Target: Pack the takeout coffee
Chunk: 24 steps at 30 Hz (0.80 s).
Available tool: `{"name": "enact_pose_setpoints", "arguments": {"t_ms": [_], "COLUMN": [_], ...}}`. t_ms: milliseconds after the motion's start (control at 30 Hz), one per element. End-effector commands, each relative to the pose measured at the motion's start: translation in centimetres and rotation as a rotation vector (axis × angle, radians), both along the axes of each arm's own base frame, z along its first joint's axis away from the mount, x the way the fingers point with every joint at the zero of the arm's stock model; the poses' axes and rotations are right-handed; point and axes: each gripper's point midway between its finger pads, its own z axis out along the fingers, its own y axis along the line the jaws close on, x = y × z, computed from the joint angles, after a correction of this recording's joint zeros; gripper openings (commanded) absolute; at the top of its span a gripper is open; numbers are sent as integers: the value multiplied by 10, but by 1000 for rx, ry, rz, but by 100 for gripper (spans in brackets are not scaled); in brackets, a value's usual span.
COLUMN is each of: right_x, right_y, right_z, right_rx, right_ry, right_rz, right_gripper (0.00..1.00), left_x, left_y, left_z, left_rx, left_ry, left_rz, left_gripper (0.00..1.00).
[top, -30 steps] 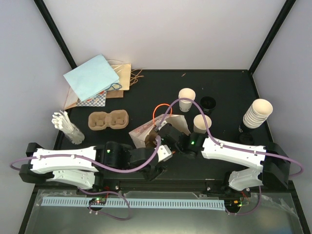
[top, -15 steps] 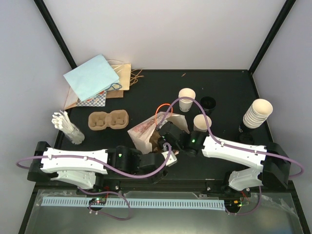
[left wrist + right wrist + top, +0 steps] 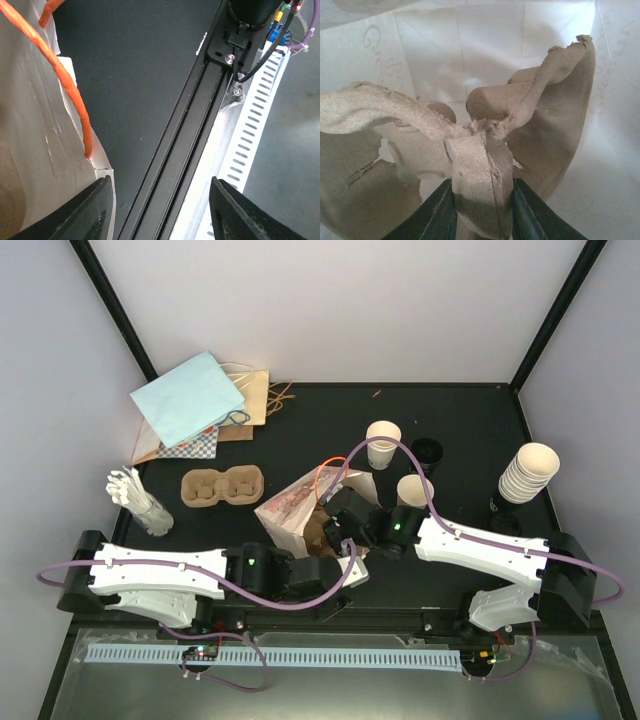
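Left wrist view shows the left gripper spread wide, gripping nothing, just beside the bag rim and its orange handle. Inside the bag, the right gripper pinches the tray by its middle ridge. Two cups stand on the table right of the bag, seemingly unlidded; a lid lies near. They look light and crushable, so they are probably best held gently around the mid-wall and kept upright.
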Motion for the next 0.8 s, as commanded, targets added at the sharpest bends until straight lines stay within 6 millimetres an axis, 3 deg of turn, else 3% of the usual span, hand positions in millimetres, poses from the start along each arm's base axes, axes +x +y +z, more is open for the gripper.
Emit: {"name": "enact_pose_setpoints", "arguments": {"t_ms": [0, 333, 500, 600, 767], "right_x": [3, 2, 1, 1, 1], "right_y": [7, 9, 10, 12, 14], "right_z": [15, 21, 20, 22, 22], "right_rx": [44, 59, 61, 68, 74], "right_ry": [4, 6, 10, 11, 19], "right_rz": [-7, -3, 0, 2, 7], "right_gripper": [30, 30, 30, 30, 30], "left_x": [8, 41, 48, 50, 54], "left_y": [-10, -9, -8, -11, -14], "left_z": [7, 20, 20, 22, 28], "left_rx": [-40, -151, -162, -186, -241], "left_ry": [-46, -172, -203, -218, -262], "left_rz": [33, 199, 229, 226, 226], "left_gripper": [57, 72, 73, 68, 47]}}
